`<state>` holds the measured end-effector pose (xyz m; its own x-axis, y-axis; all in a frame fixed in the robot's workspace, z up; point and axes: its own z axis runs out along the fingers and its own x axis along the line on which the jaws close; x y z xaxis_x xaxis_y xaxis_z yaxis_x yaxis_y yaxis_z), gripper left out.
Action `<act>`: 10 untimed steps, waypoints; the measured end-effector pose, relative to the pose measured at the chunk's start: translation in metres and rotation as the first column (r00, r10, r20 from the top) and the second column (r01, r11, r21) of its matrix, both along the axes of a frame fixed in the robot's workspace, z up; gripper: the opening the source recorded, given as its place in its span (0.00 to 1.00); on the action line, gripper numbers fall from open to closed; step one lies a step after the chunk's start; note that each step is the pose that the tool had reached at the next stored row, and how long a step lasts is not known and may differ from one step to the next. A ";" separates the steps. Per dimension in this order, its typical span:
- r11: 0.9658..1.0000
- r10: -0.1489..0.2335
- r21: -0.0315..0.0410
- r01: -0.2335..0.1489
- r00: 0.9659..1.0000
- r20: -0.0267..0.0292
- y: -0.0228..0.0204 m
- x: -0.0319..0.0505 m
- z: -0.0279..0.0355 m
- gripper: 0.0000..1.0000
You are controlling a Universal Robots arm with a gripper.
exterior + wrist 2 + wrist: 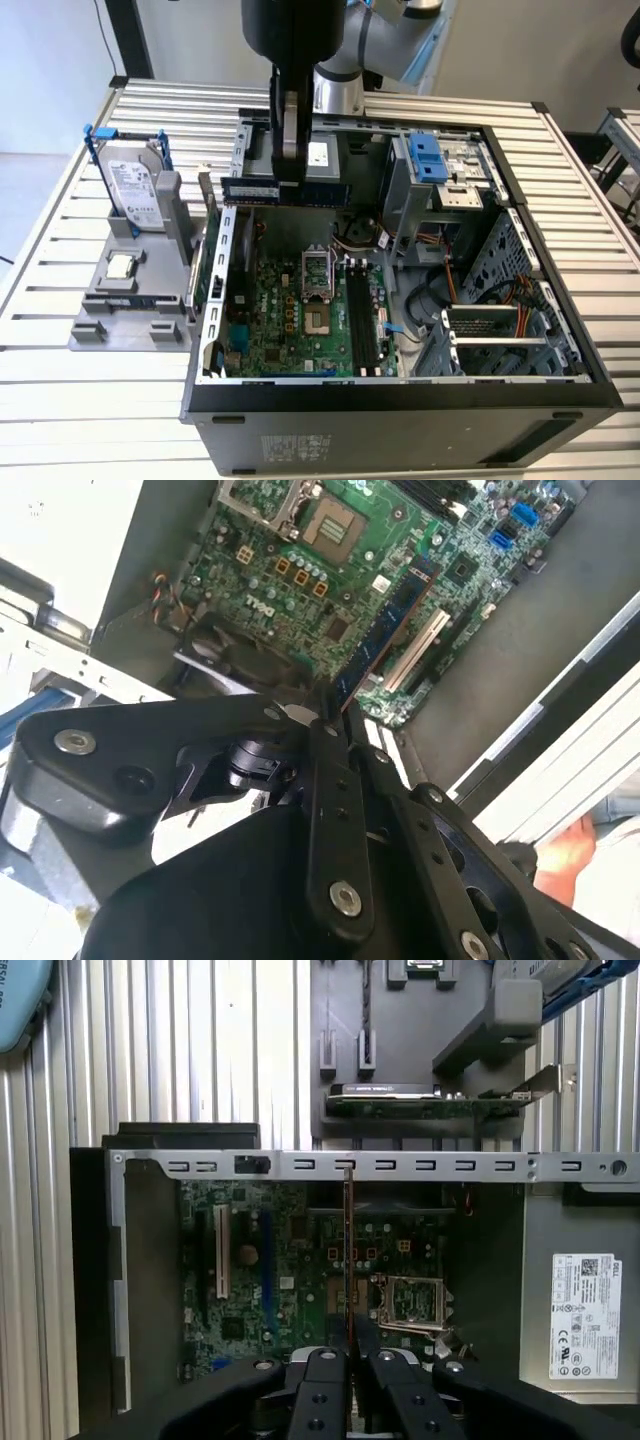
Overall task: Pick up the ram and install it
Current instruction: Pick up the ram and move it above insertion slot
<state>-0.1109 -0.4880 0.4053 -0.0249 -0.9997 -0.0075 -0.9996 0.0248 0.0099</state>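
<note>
The ram (320, 192) is a long dark blue-green stick held level above the far side of the open computer case (560, 385), over the motherboard (270, 320). My gripper (288, 178) hangs straight down and is shut on the stick near its middle. In the second wrist view the ram (395, 615) reaches out from between the fingers (322, 742) toward the board below. The first wrist view gives the ram (348, 1250) edge-on as a thin line rising from the gripper (350, 1352). The black memory slots (362, 318) lie on the board beside the CPU socket (318, 290).
A grey fixture (130, 300) on the slatted table at the exterior view's left holds a silver hard drive (135, 185) and a CPU chip (120, 265). Inside the case are a blue drive bay (428, 160), cables (490, 290) and a metal cage (495, 335).
</note>
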 end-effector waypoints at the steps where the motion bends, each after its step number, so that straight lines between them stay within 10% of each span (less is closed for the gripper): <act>1: 1.000 0.000 0.000 0.000 1.000 0.000 0.0000 0.0049 0.0001 0.00; 10: 1.000 0.000 0.000 0.000 1.000 0.000 0.0000 0.0261 0.0001 0.00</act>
